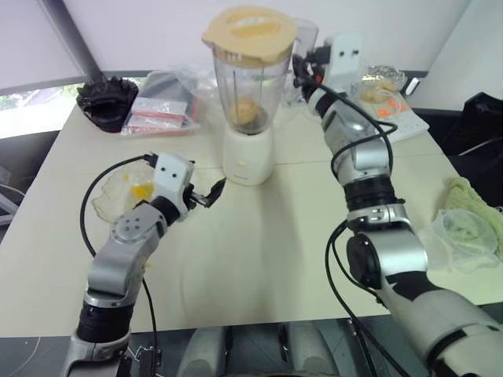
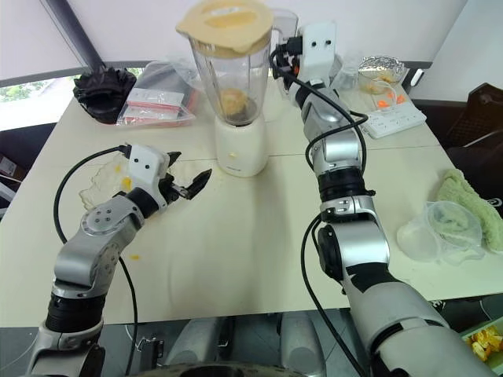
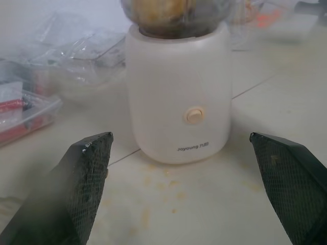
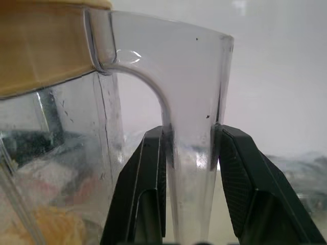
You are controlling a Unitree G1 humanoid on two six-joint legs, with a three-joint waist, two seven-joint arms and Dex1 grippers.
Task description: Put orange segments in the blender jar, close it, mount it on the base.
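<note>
At the far left of the pale cream table (image 1: pixel 259 259) sits a black ruffled bowl-like object (image 1: pixel 108 100), and just beside it lie clear plastic bags with red-and-white strips (image 1: pixel 161 110). Nearer the front edge a shallow clear dish (image 1: pixel 122 192) holds a few yellow-orange bits. The left gripper (image 1: pixel 211 193) hovers just beside that dish, its two black fingers (image 3: pixel 84 173) spread wide apart and holding nothing — in its wrist view they frame the squat cream-white rounded blender base (image 3: pixel 178 94), which stands a little beyond them with its round knob facing the gripper.

In the middle of the table the tall clear plastic blender jar (image 1: pixel 250 86) sits upright on the base, capped with a flat tan lid (image 1: pixel 250 33). The soft yellow-orange segments (image 1: pixel 245 112) lie heaped at the jar's bottom, above the base.

To the right, the right arm reaches forward and up to the jar's far side, where the right gripper (image 4: pixel 190 148) is clamped on the jar's clear handle (image 4: pixel 191 102) — one black finger pressed to each side of it, just below where the handle curves into the rim. Behind the arm a white power strip lies in front of a foil-lined clear tub (image 2: pixel 380 71) and some bright orange-red bits. At the far right edge lie a clear plastic jug (image 2: pixel 438 228) and a pale green cloth (image 2: pixel 471 200), touching each other.
</note>
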